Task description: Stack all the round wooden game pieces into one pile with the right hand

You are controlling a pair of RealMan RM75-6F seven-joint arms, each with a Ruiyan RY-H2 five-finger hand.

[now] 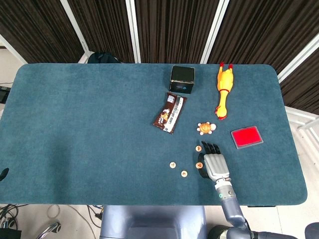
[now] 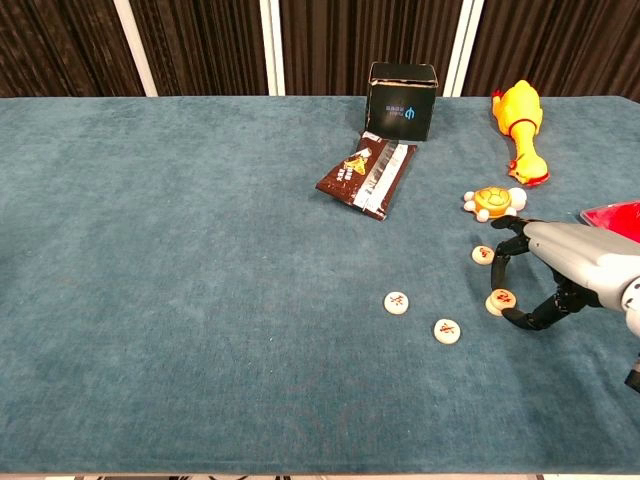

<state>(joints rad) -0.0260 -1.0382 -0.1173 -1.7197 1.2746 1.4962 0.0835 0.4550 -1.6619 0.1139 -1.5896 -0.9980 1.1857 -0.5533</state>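
Several round wooden game pieces lie apart on the blue table (image 1: 75, 124). Two sit loose at the front middle (image 2: 397, 301) (image 2: 447, 330), also seen in the head view (image 1: 172, 164) (image 1: 184, 173). A third piece (image 2: 484, 254) (image 1: 198, 148) lies just beyond the fingertips of my right hand (image 2: 560, 270) (image 1: 213, 162). The right hand pinches a fourth piece (image 2: 500, 301) (image 1: 199, 165) between thumb and a finger, low over the cloth. My left hand is not seen.
A small turtle toy (image 2: 490, 201) sits just beyond the right hand. A red pad (image 1: 246, 137) lies to its right. Farther back are a brown snack packet (image 2: 367, 174), a black box (image 2: 402, 100) and a yellow rubber chicken (image 2: 519, 118). A small dark shape (image 1: 3, 174) pokes in at the left edge.
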